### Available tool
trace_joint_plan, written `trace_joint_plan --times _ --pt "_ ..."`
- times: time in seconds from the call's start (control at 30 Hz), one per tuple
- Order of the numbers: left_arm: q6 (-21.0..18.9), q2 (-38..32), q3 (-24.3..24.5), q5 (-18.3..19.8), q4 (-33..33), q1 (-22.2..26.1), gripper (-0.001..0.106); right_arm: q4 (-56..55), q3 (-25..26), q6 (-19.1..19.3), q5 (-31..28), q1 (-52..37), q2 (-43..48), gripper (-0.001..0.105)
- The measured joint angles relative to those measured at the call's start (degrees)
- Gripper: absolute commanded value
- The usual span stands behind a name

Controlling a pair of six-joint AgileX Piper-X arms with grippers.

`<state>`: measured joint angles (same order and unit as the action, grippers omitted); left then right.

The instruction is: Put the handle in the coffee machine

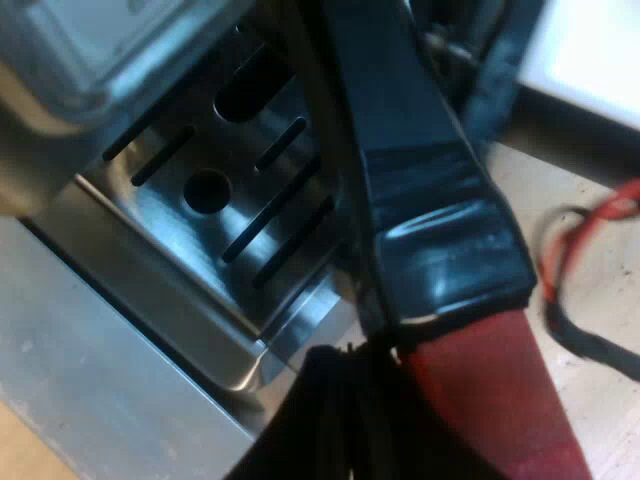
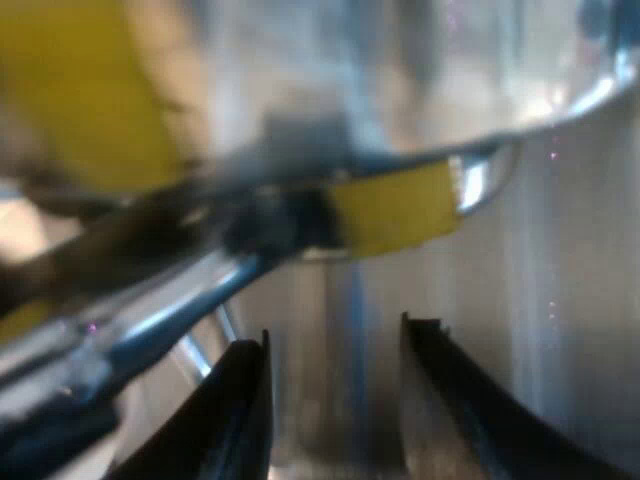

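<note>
We see the espresso machine up close from our left arm, big and shiny. Its metal drip tray has long slots and a round hole in it. The handle is right at the machine's front. It slants across the edge of the drip tray. It is dark, and its red end is the part closest to us, near the wooden table. Its far end is hidden, so we cannot tell if it sits in the machine. Our left claw is shut beside the handle, with its two black fingertips together just where dark turns to red. Our right claw is open a little, with nothing between its two fingers. Just past it is a shiny metal wall. Above the claw is a blurry clear thing with a yellow strip. We cannot tell what it is.
</note>
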<state>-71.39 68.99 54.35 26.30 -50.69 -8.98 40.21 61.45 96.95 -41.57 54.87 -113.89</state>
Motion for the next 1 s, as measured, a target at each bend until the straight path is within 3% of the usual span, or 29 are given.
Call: trace_joint_plan --times 0.2,0.5,0.67,0.7,0.83,1.0 --pt "-4.4 -1.6 -1.8 -0.3 1.5 -0.2 0.000 -1.7 -8.2 -1.2 5.0 0.8 7.1 0.036" --pt "-5.1 -5.4 -7.1 -0.1 4.3 -0.2 0.000 -10.0 -24.0 -5.5 10.3 4.8 23.8 0.036" --pt "-5.9 -5.4 -7.7 1.9 2.5 -0.6 0.000 -13.9 -26.6 -5.5 10.5 7.0 29.8 0.036" --pt "-6.1 -5.6 -7.7 1.7 2.5 -1.3 0.000 -21.4 -27.9 -5.7 10.7 10.2 37.1 0.037" --pt "-7.5 -6.2 -7.9 1.0 2.4 -4.1 0.000 -29.7 -27.9 -5.7 10.9 12.9 45.7 0.042" --pt "-9.2 -6.4 -8.1 -2.9 4.1 -8.8 0.000 -41.4 -27.9 -9.5 11.9 13.5 57.6 0.056"
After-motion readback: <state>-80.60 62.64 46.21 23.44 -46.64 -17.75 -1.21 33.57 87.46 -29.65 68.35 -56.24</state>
